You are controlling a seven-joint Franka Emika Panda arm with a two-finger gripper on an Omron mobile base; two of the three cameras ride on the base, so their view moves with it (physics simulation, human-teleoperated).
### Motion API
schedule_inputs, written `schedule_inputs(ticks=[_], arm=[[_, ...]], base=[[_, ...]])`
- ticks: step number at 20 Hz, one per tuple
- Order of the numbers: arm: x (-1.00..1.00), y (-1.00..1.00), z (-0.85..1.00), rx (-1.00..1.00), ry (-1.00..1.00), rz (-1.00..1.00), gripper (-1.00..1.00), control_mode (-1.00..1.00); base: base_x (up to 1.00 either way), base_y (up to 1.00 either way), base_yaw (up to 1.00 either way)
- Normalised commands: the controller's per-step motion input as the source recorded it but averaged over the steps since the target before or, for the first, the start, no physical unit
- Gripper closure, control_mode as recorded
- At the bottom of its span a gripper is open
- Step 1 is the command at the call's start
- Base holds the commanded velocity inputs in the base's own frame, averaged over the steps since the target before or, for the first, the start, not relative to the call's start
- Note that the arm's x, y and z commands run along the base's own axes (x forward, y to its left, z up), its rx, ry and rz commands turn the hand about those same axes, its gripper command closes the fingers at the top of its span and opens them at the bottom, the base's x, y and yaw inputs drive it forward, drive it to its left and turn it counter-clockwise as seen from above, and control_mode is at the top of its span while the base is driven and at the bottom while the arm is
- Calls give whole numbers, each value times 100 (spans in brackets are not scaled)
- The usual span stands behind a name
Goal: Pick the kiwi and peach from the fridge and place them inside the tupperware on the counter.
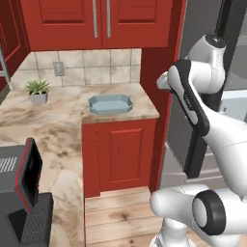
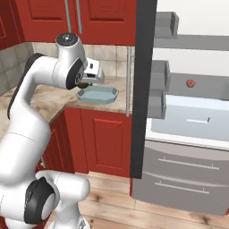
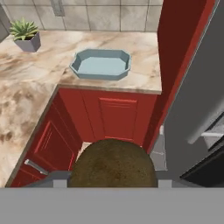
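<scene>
In the hand view the kiwi (image 3: 113, 162) sits at the bottom centre, a big brown, speckled dome, with the fingers (image 3: 57, 178) pressed in on it from either side; only grey stubs of them show at its left and right, so the fruit hides most of the grip. The fingers are well apart and clamped on the kiwi.

Above it in that view, the tupperware (image 3: 101, 64) rests on the counter (image 3: 39, 87), upper centre of the frame, pale blue-grey, with nothing inside it. A small potted plant (image 3: 26, 35) stands at the upper left, near the tiled wall. Red cabinet doors (image 3: 111, 118) fill the middle below the counter edge.

From the left base view the tupperware (image 1: 111, 103) lies in the middle of the frame at the counter's right end, and the arm's white links rise on the right, hiding the hand itself. In the right base view the gripper (image 2: 91, 77) is at upper left of centre, at the far left rim of the tupperware (image 2: 98, 95); a bit of the kiwi shows there, dark brown, just below the wrist.

The fridge (image 2: 188, 112) stands open on the right of that view, its dark door edge-on down the middle. The peach (image 2: 190, 83) is a small orange-red dot on a grey shelf, right of centre. The fridge's top and right side are cut off by the frame.
</scene>
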Motion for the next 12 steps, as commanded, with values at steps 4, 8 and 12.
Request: schedule_inputs(ticks=[4,8,12], arm=[[0,0,0,0,0,0,100,100],[0,0,0,0,0,0,100,100],[0,0,0,0,0,0,100,100]], base=[[31,9,2],[45,-6,0],[85,8,0]])
